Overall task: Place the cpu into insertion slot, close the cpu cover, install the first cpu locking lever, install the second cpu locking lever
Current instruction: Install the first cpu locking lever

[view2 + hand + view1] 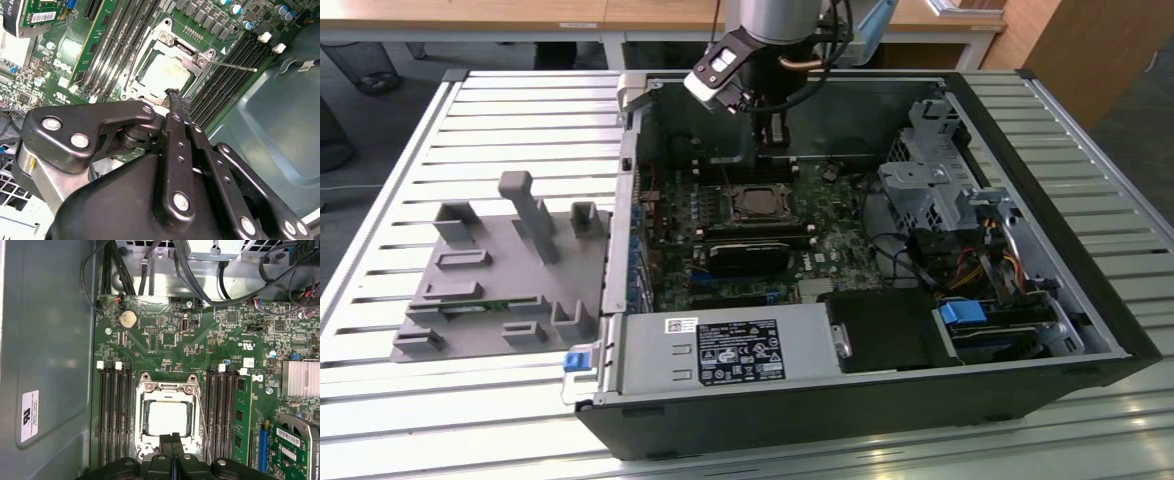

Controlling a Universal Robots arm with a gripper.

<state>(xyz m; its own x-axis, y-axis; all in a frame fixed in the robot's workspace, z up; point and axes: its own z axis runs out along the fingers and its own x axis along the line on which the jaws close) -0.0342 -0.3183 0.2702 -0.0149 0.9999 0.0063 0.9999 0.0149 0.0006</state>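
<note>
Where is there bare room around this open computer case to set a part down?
Bare slatted metal table beyond the grey moulded fixture and in front of it. Inside the black computer case it is crowded: green motherboard, cables and drive cage toward the exterior view's right.

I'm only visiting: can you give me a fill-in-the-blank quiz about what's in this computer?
The small square silver-grey cpu shows through the window of the thin silver metal cpu cover, which is ___ (open/closed).
The black gripper, near that cover, has its fingers ___ (open/shut).
The grey plastic fixture lies on the exterior view's ___ of the open black computer case.
Missing: closed; shut; left.
</note>
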